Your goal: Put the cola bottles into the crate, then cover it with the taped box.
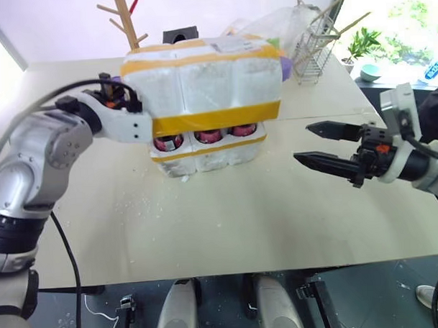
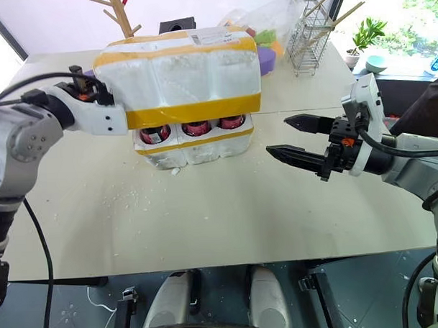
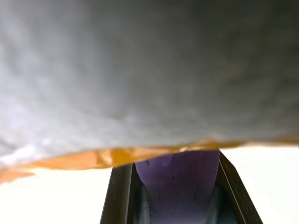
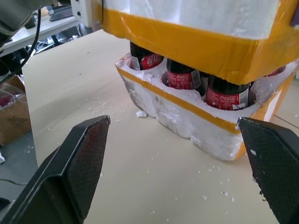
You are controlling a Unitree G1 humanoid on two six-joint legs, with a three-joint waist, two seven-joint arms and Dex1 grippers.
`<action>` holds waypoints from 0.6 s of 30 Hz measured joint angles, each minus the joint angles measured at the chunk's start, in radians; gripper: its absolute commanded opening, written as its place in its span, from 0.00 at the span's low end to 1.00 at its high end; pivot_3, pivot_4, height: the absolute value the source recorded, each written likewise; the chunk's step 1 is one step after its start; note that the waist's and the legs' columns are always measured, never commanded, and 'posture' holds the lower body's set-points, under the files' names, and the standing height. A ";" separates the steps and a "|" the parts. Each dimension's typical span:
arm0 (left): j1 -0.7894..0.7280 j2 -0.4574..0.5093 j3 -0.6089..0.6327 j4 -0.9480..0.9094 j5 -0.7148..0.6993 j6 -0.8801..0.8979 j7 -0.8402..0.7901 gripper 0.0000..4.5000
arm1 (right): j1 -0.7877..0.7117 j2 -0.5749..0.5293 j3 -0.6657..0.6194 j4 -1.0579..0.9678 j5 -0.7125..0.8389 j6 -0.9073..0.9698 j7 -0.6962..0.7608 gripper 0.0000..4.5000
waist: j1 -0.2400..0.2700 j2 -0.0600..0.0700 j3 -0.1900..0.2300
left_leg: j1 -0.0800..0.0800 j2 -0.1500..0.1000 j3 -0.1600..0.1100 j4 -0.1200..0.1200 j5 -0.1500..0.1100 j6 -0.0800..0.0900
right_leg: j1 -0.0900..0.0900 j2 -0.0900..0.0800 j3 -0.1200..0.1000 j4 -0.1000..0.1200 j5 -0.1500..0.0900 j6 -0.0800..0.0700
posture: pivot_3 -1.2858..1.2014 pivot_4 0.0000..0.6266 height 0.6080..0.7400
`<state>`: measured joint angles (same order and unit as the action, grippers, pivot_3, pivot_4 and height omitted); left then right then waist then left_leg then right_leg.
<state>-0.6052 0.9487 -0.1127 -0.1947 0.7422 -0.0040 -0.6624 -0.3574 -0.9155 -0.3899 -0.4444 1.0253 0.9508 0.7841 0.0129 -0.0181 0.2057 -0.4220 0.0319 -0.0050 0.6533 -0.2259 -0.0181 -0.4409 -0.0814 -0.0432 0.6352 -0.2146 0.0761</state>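
Three cola bottles (image 1: 209, 136) are showing in the gap between the crate (image 1: 211, 156) and the taped box (image 1: 202, 82), which is held up over them. The left gripper (image 1: 134, 102), fingers closed, is reaching to the box's left end. The right gripper (image 1: 320, 144) is hanging wide and empty, just beside the crate.

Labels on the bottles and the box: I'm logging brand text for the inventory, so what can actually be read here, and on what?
"Coca-Cola", white script on the red labels of the cola bottles standing in the crate.
Shipping label on top of the taped box: print too small to read.
No other readable text.
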 measured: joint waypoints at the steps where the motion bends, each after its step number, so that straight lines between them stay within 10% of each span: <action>1: 0.020 -0.003 0.000 -0.004 0.012 0.004 0.010 0.30 | 0.000 0.003 0.000 0.000 0.002 0.000 -0.003 1.00 | 0.000 0.000 0.000 | 0.000 0.000 0.000 0.000 0.000 0.000 | 0.000 0.000 0.000 0.000 0.000 0.000 | 0.52 0.24 1.00; 7: 0.082 -0.013 -0.006 -0.004 0.023 0.010 0.015 0.96 | -0.001 0.004 0.003 0.001 0.009 -0.003 -0.013 1.00 | 0.001 0.000 0.000 | 0.000 0.000 0.000 0.000 0.000 0.000 | 0.001 0.000 0.000 0.000 0.000 0.000 | 0.52 0.24 1.00; 18: 0.325 -0.020 0.200 -0.104 -0.162 -0.034 0.040 0.99 | -0.007 0.016 0.054 0.023 -0.010 -0.023 0.003 1.00 | -0.001 0.000 0.000 | 0.002 0.001 0.001 -0.001 -0.001 0.001 | 0.000 0.000 0.001 0.000 0.000 0.000 | 0.52 0.24 1.00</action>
<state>-0.2799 0.9287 0.0872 -0.2990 0.5801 -0.0384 -0.6221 -0.3647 -0.8991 -0.3358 -0.4215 1.0150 0.9275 0.7871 0.0121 -0.0181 0.2057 -0.4200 0.0324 -0.0041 0.6525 -0.2265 -0.0172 -0.4405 -0.0812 -0.0419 0.6351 -0.2144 0.0757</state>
